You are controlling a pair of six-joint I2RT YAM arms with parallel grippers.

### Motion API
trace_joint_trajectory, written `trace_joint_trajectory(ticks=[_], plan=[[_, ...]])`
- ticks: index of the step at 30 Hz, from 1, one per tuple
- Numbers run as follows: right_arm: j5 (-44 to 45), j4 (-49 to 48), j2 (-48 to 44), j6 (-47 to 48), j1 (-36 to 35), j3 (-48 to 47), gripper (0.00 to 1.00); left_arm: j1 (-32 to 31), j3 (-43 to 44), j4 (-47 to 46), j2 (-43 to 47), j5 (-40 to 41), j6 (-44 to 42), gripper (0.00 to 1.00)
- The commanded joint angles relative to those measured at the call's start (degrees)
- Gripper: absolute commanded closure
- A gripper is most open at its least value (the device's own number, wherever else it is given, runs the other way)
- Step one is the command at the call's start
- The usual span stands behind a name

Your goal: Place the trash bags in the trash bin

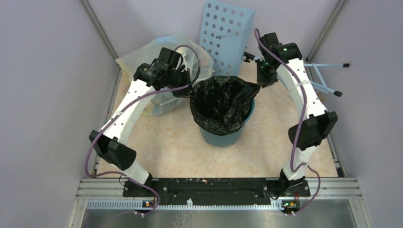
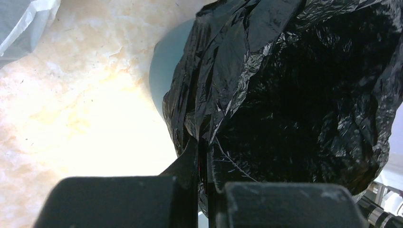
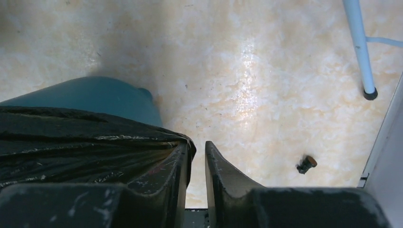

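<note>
The trash bin [image 1: 223, 135] stands upright in the middle of the counter [image 1: 166, 147], between the two arms. The black trash bag [image 1: 221, 99] sits in it as a liner, its mouth gaping upward and its crinkled rim folded over the outside of the bin.

The left hand [image 1: 184, 90] is at the bag's left rim. In the left wrist view its two fingers are pressed together with a fold of the glossy black film pinched between them, and the rest of the bag billows out ahead of them and to the right. The bin's pale wall shows just beside that fold.

The right hand [image 1: 263, 80] is at the opposite side, by the bag's right rim, where the plastic is drawn up into a peak. Its fingers [image 3: 173, 166] stand a narrow slit apart, and bare counter shows through the gap, so nothing is gripped. The bag's edge lies against the inner side of one finger, with the teal bin wall below it.

Behind the left arm lies a bulging translucent bag [image 1: 157, 57] – right beside the bin's mouth. A pale blue perforated panel [image 1: 225, 33] leans at the back.
</note>
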State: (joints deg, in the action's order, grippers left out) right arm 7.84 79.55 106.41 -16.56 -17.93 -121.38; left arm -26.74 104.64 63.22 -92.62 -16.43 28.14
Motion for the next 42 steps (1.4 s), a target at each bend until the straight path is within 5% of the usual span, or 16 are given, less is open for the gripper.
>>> trace_joint_trajectory(ticks=[1, 6, 14, 21, 27, 35, 42], plan=[[3.13, 2.24, -6.83, -0.98, 0.0, -2.51, 0.74, -0.48, -2.58, -0.26, 3.14, 1.64, 5.34, 1.0], [1.48, 1.65, -12.69, -3.68, -2.2, -2.06, 0.58, -0.72, -6.84, -4.18, 6.82, 2.76, 8.42, 1.0], [-10.1, -3.79, -24.43, -10.94, -4.21, 7.39, 0.57, -0.92, -9.21, -4.22, 8.92, 4.39, 11.86, 1.0], [-17.96, -7.07, -25.89, -15.38, -6.28, 13.95, 0.55, -1.2, -11.36, -6.49, 10.3, 4.36, 13.92, 1.0], [-18.56, -12.06, -27.02, -18.62, -7.93, 20.31, 0.66, -1.27, -12.14, -7.37, 10.45, 4.16, 14.84, 1.0], [-18.66, -19.33, -28.65, -23.93, -8.21, 28.79, 0.65, -1.46, -14.26, -9.46, 11.6, 3.78, 16.45, 1.0], [-8.49, -11.95, -24.04, -22.16, -10.41, 21.6, 0.6, -1.47, -14.9, -9.7, 11.93, 3.95, 16.88, 1.0]])
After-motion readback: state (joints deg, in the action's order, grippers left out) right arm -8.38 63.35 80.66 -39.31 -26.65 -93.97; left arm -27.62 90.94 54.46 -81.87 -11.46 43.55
